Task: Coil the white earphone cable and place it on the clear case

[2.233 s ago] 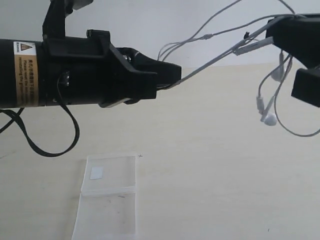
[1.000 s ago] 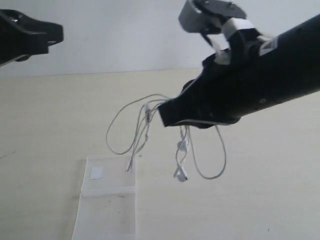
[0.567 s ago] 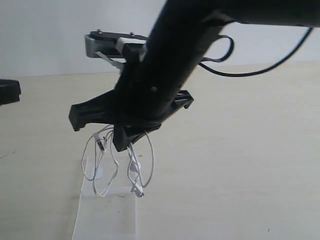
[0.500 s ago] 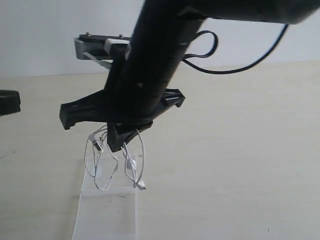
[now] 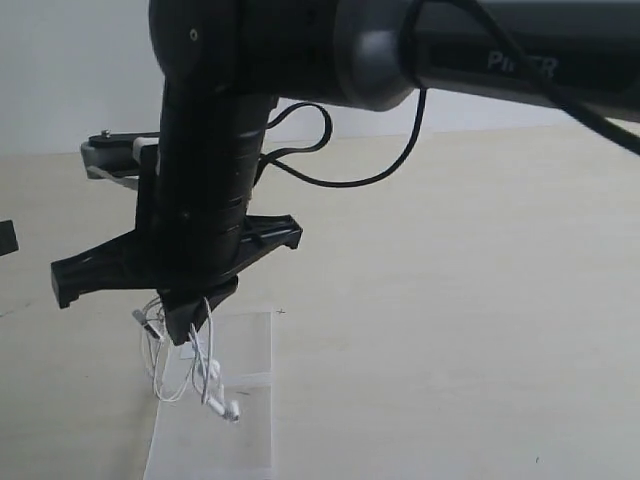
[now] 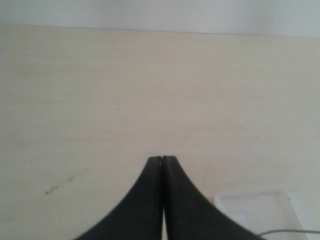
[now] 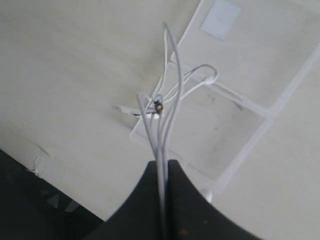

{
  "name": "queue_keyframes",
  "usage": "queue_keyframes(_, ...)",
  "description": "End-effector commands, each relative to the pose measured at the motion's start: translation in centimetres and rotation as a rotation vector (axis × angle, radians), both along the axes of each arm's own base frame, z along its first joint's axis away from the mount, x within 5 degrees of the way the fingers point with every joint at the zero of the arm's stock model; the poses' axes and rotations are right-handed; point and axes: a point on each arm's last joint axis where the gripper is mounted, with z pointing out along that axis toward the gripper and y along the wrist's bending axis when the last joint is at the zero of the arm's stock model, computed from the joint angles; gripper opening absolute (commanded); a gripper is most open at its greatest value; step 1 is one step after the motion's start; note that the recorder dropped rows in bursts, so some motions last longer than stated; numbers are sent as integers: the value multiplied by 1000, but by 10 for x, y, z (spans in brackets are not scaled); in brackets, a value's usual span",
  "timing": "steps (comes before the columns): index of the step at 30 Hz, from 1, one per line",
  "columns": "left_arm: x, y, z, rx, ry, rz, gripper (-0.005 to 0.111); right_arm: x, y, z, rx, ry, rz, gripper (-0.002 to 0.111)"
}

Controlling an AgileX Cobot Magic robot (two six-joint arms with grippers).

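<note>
Status, nearest item first. The clear case (image 5: 245,400) lies open and flat on the surface (image 5: 450,300): two panels, one white sticker (image 7: 220,19). The white earphone cable (image 5: 195,375) hangs in loose loops over one long edge of the case; contact with the panels cannot be confirmed. The right end effector (image 5: 188,322) is clamped on the gathered strands above. The left end effector (image 6: 162,160) is closed on nothing, off to the side of the case. Assessment: coiling appears largely done; lowering and release remain. Count: one cable, one case, two end effectors
</note>
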Motion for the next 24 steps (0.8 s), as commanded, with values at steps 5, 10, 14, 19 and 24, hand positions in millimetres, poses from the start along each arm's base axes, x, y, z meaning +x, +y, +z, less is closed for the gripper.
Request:
queue_keyframes(5,-2,1,0,-5,-5,11,0,-17,-2,-8,-87,-37,27,0)
queue_keyframes(10,-2,0,0,-12,-2,-2,0,-21,-10,0,-96,-60,30,0)
queue_keyframes(14,-2,-3,0,-23,3,-25,0,-18,-8,-13,-125,-49,33,0)
queue_keyframes(19,-3,-5,-1,-37,10,-50,0,-8,-5,-34,-163,-26,24,0)
queue_keyframes(24,-3,-7,-1,-44,13,-64,0,10,-8,-52,-184,4,-15,0)
